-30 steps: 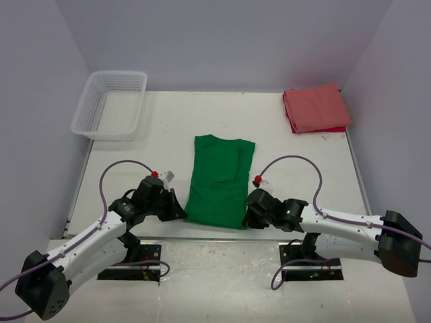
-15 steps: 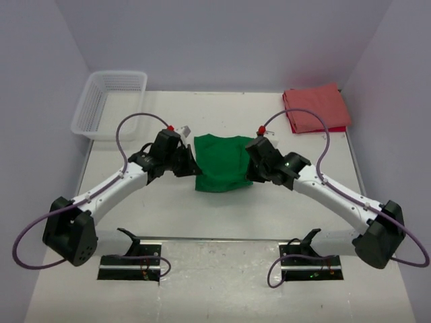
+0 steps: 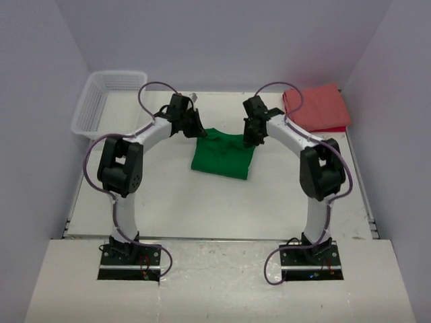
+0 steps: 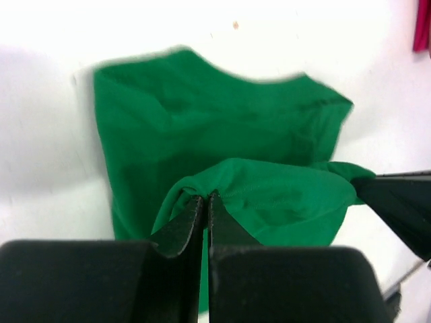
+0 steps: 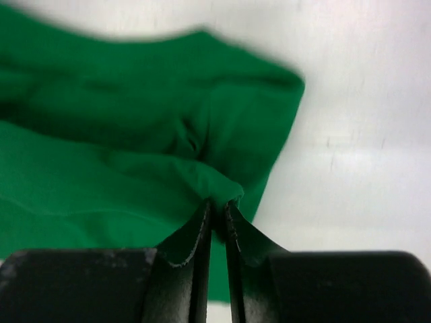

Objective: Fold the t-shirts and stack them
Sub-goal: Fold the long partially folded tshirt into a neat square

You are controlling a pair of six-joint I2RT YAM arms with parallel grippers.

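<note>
The green t-shirt (image 3: 222,155) lies folded over on itself at the middle of the table (image 3: 168,195). My left gripper (image 3: 200,130) is at the shirt's far left corner, shut on a fold of green cloth (image 4: 269,195); its tips (image 4: 205,197) pinch the hem. At the far right corner my right gripper (image 3: 251,138) holds the shirt too. Its jaws (image 5: 217,203) stand a hair apart with a tuck of the green t-shirt (image 5: 135,128) between them. The salmon-red t-shirt (image 3: 315,108) lies folded at the far right corner of the table.
A white mesh basket (image 3: 110,104) stands at the far left corner. Both arms arch out over the table from their bases at the near edge. The right gripper's dark finger (image 4: 404,202) shows at the right side of the left wrist view.
Both grippers have carried the green shirt's near hem away from the bases to its far edge, folding the shirt in half. The right jaws have parted very slightly.
</note>
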